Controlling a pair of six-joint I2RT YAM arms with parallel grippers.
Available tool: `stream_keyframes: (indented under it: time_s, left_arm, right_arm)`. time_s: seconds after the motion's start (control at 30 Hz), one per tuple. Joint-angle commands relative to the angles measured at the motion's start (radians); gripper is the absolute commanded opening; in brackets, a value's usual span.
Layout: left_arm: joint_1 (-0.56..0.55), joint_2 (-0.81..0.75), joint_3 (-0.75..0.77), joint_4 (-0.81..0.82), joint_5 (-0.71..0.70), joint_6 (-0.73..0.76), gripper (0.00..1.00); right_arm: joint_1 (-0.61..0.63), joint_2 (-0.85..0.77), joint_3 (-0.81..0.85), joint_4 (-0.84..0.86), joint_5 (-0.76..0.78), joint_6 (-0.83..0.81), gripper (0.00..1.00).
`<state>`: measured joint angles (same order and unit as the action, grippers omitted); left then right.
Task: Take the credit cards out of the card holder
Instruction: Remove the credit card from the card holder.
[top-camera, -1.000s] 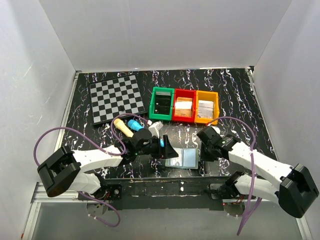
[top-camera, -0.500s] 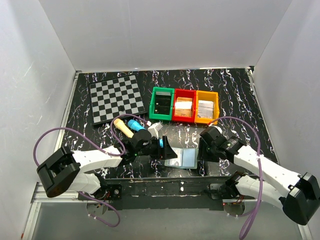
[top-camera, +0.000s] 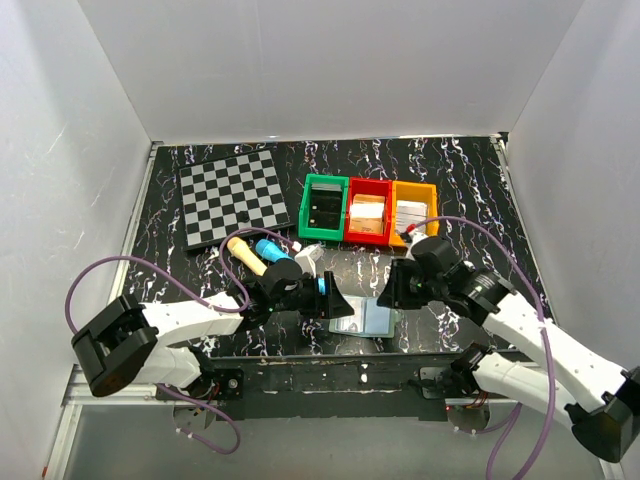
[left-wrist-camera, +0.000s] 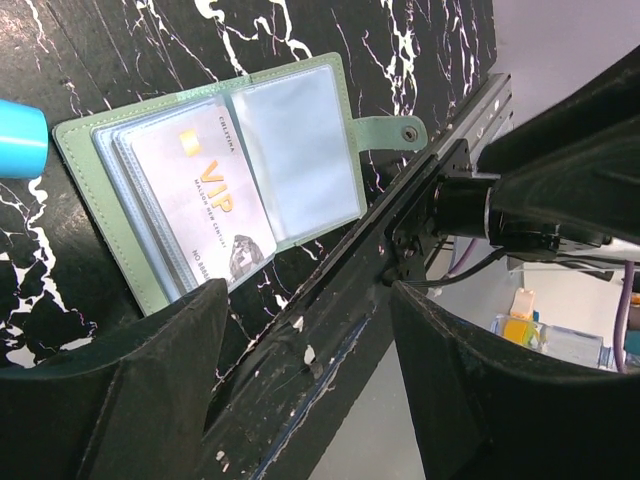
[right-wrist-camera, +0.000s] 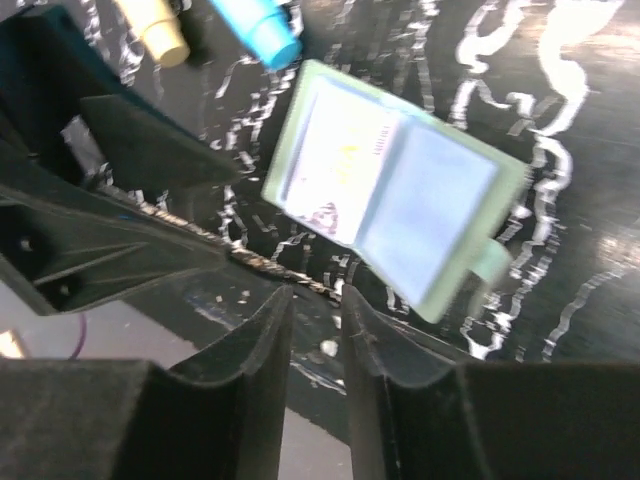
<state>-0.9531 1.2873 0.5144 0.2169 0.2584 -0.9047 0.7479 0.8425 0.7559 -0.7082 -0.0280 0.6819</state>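
**A:** Where does the wallet lie?

**B:** The grey-green bifold card holder (left-wrist-camera: 295, 150) with clear plastic pockets lies open and flat on the black, white-veined table (top-camera: 470, 200), close to its near edge. Its small snap tab (left-wrist-camera: 385, 130) sticks out from the panel that shows no card.

**A:** And the cards?

**B:** One pale plastic card (left-wrist-camera: 200, 215) with gold "VIP" lettering and a dark picture at one corner sits in the pocket of the other panel. I cannot tell whether more cards lie beneath it.

**A:** The left gripper?

**B:** The left gripper (left-wrist-camera: 305, 300) hovers just beside the holder, its black fingers spread wide with nothing between them.

**A:** The right one?

**B:** The right gripper (right-wrist-camera: 316, 300) hangs over the opposite side. Its view is blurred, but the jaws stand a slim gap apart and grip nothing. From above, the holder lies between the two grippers.

**A:** Anything else on the table?

**B:** A sky-blue cylinder (top-camera: 268, 249) and a cream peg (top-camera: 243, 255) lie side by side just behind the left gripper. Farther back are a grey checkered board (top-camera: 233, 196) and a green bin (top-camera: 324, 208), a red bin (top-camera: 367, 212) and an orange bin (top-camera: 413, 213) in a row.
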Motion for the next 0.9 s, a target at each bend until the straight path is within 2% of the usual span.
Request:
stream_keyframes:
  time_s: [0.0,0.07,0.17,0.3,0.4,0.7,0.87]
  left_arm:
    - [-0.004,0.009,0.015,0.018,-0.011,0.023,0.63]
    - [-0.004,0.035,0.035,0.003,-0.011,0.035,0.61]
    - [-0.004,0.07,0.064,-0.017,-0.022,0.052,0.59]
    - [-0.003,0.102,0.068,0.012,-0.024,0.043,0.55]
    - [-0.001,0.124,0.067,0.03,-0.034,0.024,0.51]
    - [0.005,0.176,0.065,0.056,-0.054,0.0,0.41]
    - [0.005,0.19,0.081,0.024,-0.103,-0.007,0.28]
  right_arm:
    - [0.013,0.093,-0.03,0.209,-0.242,-0.047,0.26]
    - [0.013,0.145,-0.046,0.252,-0.263,-0.047,0.21]
    - [0.013,0.21,-0.07,0.312,-0.282,-0.038,0.21]
    - [0.001,0.257,-0.128,0.395,-0.294,-0.007,0.34]
    - [-0.012,0.271,-0.174,0.408,-0.274,0.015,0.36]
    - [-0.078,0.296,-0.248,0.38,-0.233,0.039,0.28]
    - [-0.085,0.34,-0.263,0.377,-0.22,0.054,0.27]
